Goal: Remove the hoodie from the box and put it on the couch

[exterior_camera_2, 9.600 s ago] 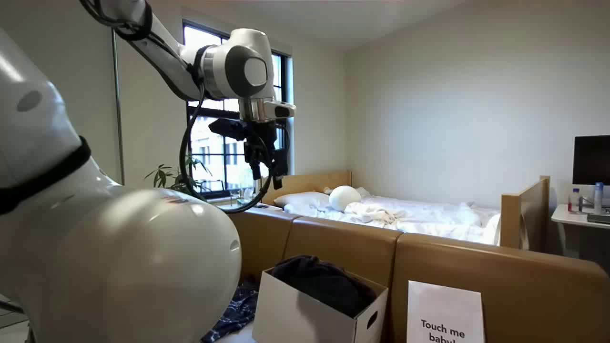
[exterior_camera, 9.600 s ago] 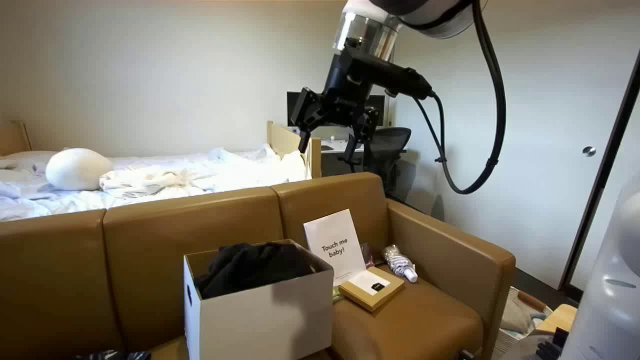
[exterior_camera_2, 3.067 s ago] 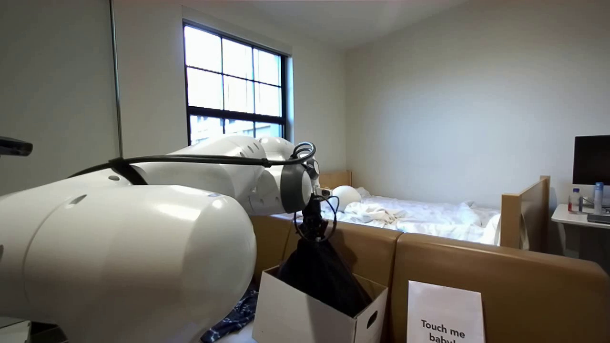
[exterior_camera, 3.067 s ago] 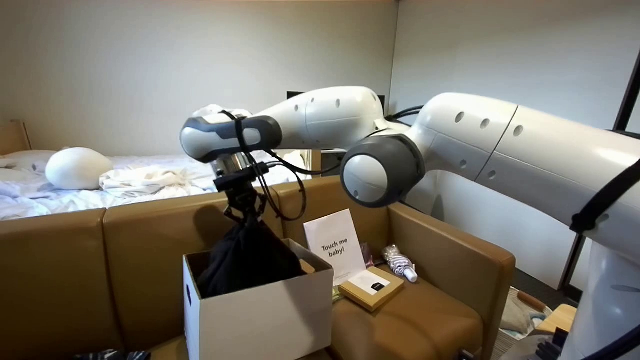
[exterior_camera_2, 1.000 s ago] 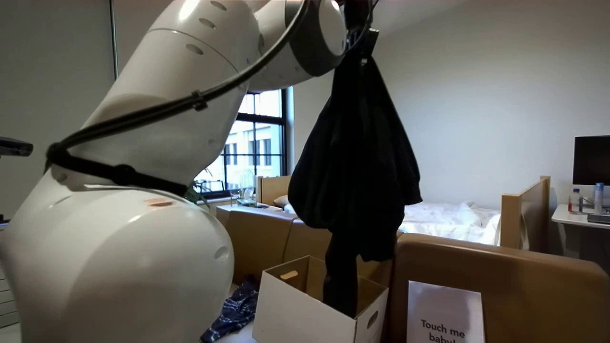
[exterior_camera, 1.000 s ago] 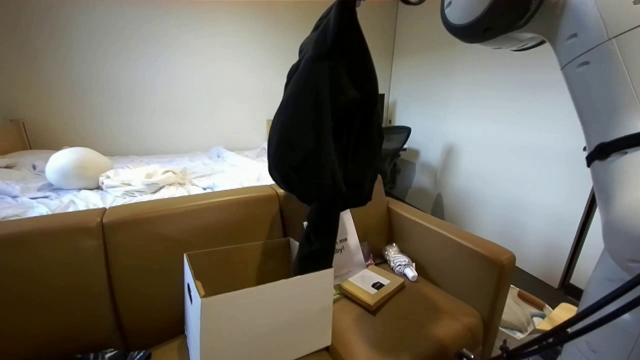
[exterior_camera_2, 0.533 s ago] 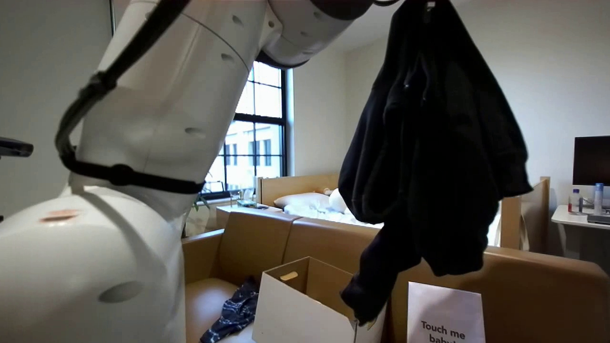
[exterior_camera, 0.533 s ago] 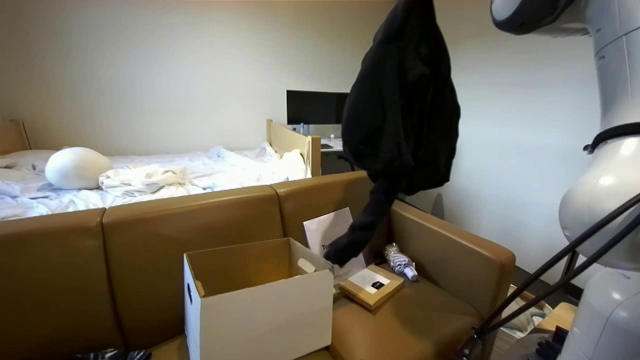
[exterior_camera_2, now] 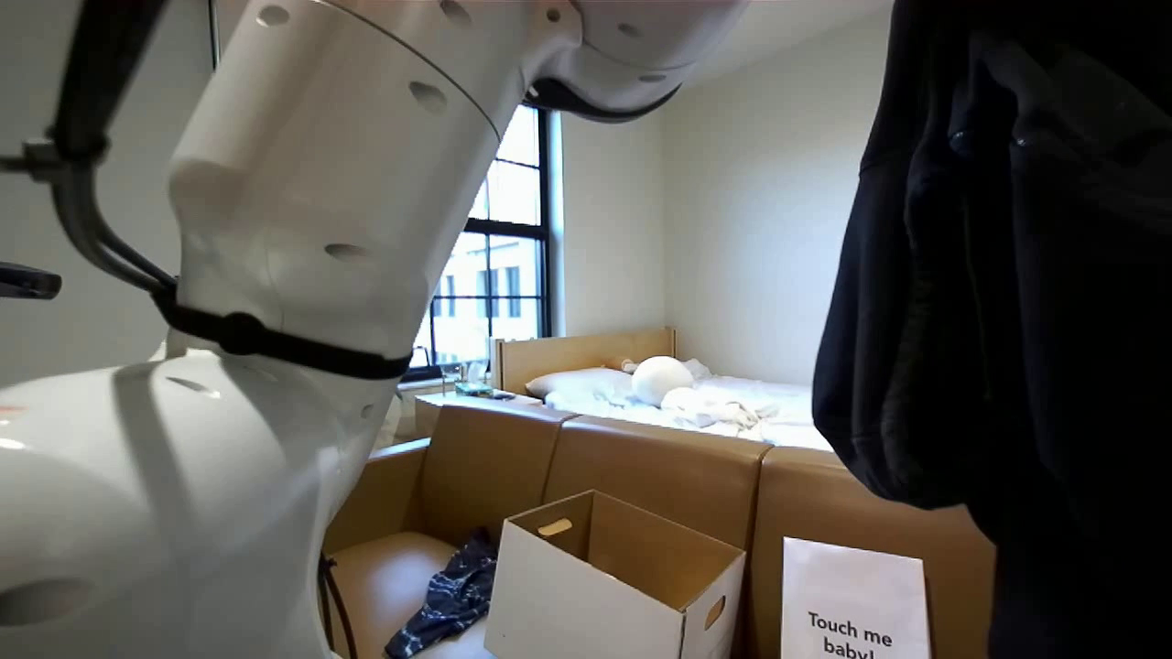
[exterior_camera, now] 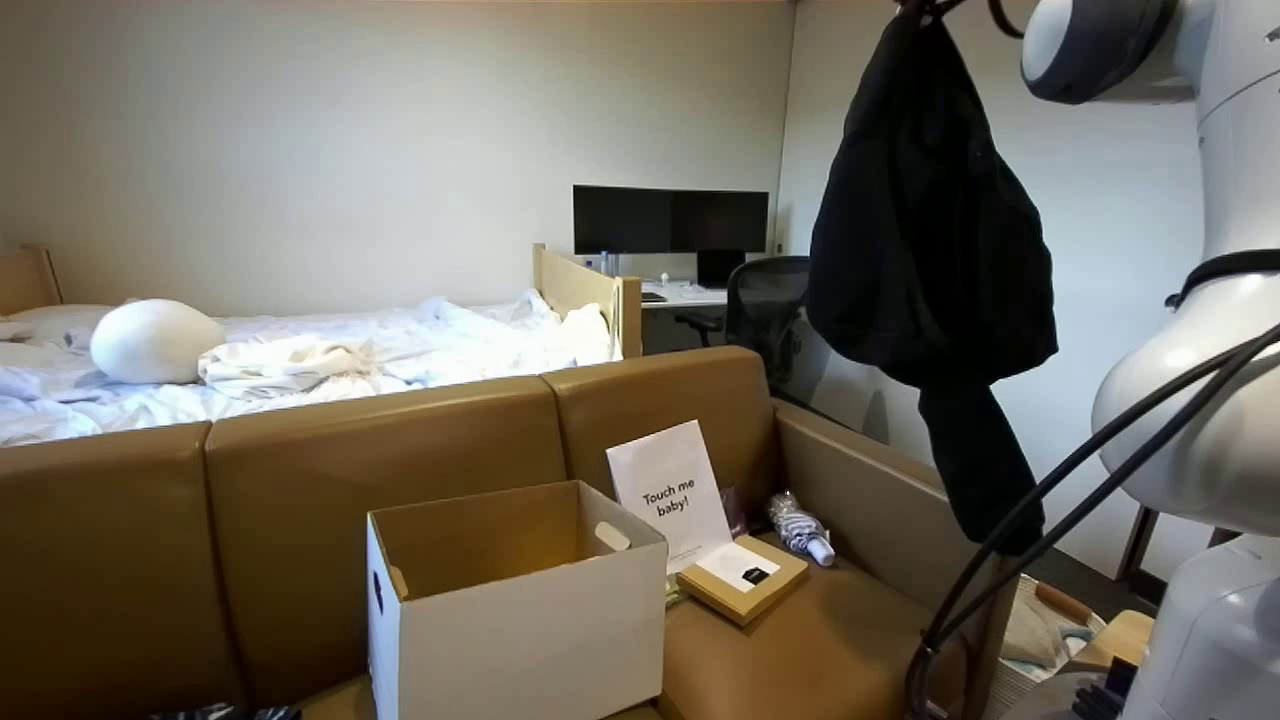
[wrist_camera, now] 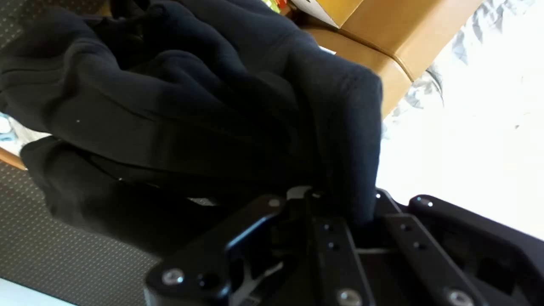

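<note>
We hold the black hoodie [exterior_camera: 930, 240] pinched in the gripper [wrist_camera: 347, 208], hanging in midair clear of the white cardboard box [exterior_camera: 530, 640], so the carry seems in hand, and next we should lower it onto the brown leather couch [exterior_camera: 390, 440] and release.

I'm looking into a home, a bedroom and sitting room in one. In an exterior view an unmade bed [exterior_camera: 470, 345] lies at nine o'clock, behind a brown leather couch [exterior_camera: 390, 440] that stretches from eight round to four. At one o'clock I make out a white table [exterior_camera: 680, 297] below two dark monitors [exterior_camera: 625, 220], with a mesh office chair [exterior_camera: 765, 305] beside it at two. In an exterior view I have a window [exterior_camera_2: 513, 261] at ten o'clock.
</note>
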### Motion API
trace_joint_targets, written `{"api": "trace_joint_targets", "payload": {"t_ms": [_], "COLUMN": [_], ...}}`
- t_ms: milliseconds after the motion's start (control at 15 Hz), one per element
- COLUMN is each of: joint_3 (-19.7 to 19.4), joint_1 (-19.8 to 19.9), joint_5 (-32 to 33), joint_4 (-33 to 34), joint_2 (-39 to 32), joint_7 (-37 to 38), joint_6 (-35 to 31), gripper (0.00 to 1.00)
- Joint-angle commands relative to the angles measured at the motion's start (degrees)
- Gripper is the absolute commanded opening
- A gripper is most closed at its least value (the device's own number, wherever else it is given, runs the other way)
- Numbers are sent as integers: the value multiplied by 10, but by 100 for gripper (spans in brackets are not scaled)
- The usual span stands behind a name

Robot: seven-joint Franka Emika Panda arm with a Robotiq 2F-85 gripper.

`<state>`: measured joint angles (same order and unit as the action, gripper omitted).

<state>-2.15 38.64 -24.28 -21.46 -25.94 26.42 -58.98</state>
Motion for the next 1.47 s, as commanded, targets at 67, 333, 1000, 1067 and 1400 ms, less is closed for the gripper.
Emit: {"api": "trace_joint_targets", "payload": {"t_ms": [67, 333, 1000, 1067, 1400], "joint_3": [2, 9, 42, 47, 44], "joint_1": [-111, -138, -113, -111, -139], "joint_5": [69, 77, 51, 45, 67], "joint_4": [2, 5, -32, -23, -11], "joint_2": [-52, -104, -117, -125, -127], "joint_7": [-20, -28, -75, -82, -94], "joint_6": [-50, -64, 0, 18, 110], "gripper": [6, 6, 67, 74, 100]}}
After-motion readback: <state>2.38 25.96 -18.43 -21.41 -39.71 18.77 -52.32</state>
